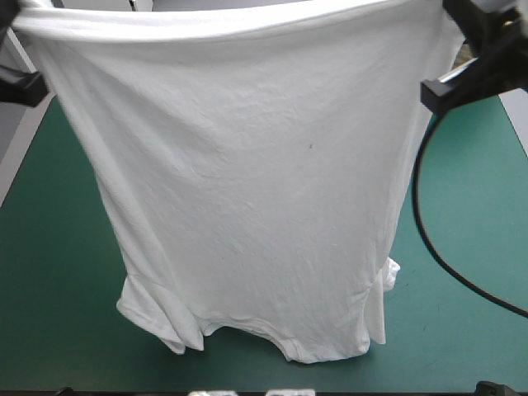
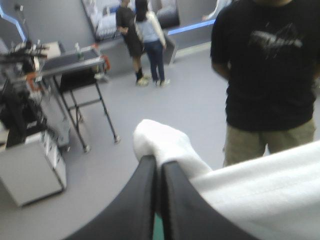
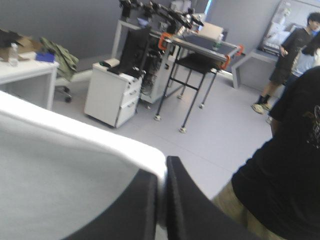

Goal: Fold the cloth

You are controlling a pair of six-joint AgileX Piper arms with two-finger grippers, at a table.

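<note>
Farthest left, the left gripper (image 2: 159,161) has its black fingers (image 2: 135,200) pressed together in a narrow arch. They are clamped on a bunched white corner of the T-shirt (image 1: 247,181), and a fold bulges just above the tips. The high view shows none of this pinch, only the cloth's upper left corner running out of sight. What the high view does give is the whole hang: the T-shirt is lifted and stretched wide between the two arms, its straight hem (image 1: 231,23) uppermost. Its body drops as a creased sheet over the middle of the teal-green cover (image 1: 49,272). The left-hand sleeve (image 1: 157,318), the curved neckline (image 1: 247,328) and the right-hand sleeve (image 1: 386,280) hang lowest. They may touch the cover, though that view does not settle it. A small dark speck (image 1: 310,147) sits right of the sheet's centre. At the right, the right gripper (image 3: 164,172) is likewise all but closed on the hem's edge, with the cloth caught between its fingers and spreading off to one side as a white field.
</note>
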